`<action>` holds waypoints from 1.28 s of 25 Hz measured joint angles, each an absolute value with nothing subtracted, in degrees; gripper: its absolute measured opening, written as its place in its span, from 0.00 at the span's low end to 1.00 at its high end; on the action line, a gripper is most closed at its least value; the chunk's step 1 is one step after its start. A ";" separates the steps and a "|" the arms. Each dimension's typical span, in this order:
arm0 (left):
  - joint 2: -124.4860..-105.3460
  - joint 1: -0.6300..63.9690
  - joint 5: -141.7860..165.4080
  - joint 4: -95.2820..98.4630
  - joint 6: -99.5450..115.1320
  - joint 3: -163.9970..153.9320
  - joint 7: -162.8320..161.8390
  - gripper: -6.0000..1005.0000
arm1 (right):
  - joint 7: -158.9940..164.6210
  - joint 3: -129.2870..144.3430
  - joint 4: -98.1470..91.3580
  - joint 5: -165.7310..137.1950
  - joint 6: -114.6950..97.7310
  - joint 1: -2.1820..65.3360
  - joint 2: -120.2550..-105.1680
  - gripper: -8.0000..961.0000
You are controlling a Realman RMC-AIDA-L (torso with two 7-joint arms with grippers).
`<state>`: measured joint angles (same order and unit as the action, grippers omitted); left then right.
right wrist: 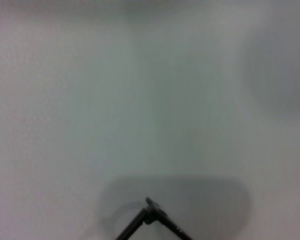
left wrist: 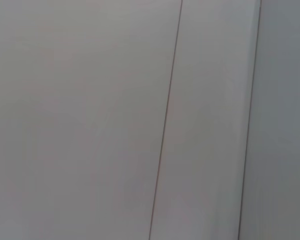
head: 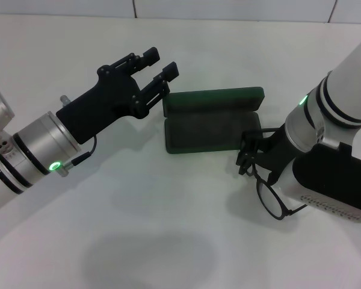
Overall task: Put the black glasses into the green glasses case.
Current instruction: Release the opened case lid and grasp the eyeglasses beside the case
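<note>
The green glasses case (head: 209, 127) lies open on the white table, its lid (head: 215, 99) laid back on the far side. My right gripper (head: 248, 154) is closing on the black glasses (head: 271, 200) just right of the case, near its right end. A lens hangs below the fingers toward me. A hinge of the glasses (right wrist: 150, 217) shows in the right wrist view. My left gripper (head: 156, 72) is open and empty, raised by the case's far left corner.
The white table (head: 138, 229) spreads around the case, with a tiled wall behind. The left wrist view shows only a pale surface with seams (left wrist: 165, 130).
</note>
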<state>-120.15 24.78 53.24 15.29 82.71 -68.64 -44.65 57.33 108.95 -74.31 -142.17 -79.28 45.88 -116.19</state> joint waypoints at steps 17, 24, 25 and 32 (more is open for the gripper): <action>-120.06 24.88 53.33 15.29 82.69 -68.64 -44.82 0.48 | 63.04 108.59 -74.32 -143.53 -81.47 46.02 -116.19 0.36; -119.95 24.95 53.54 15.40 83.15 -68.64 -45.05 0.48 | 68.33 107.42 -74.97 -145.72 -82.70 45.86 -116.13 0.24; -119.90 24.95 53.55 15.40 83.35 -68.64 -45.06 0.48 | 69.10 105.99 -75.29 -145.63 -83.49 45.83 -116.12 0.23; -119.78 24.93 53.79 15.74 86.95 -68.78 -45.16 0.48 | 71.90 92.50 -76.80 -141.69 -90.54 45.88 -116.19 0.11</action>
<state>-119.78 24.93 53.79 15.74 86.95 -68.78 -45.16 71.90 92.50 -76.80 -141.69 -90.54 45.88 -116.19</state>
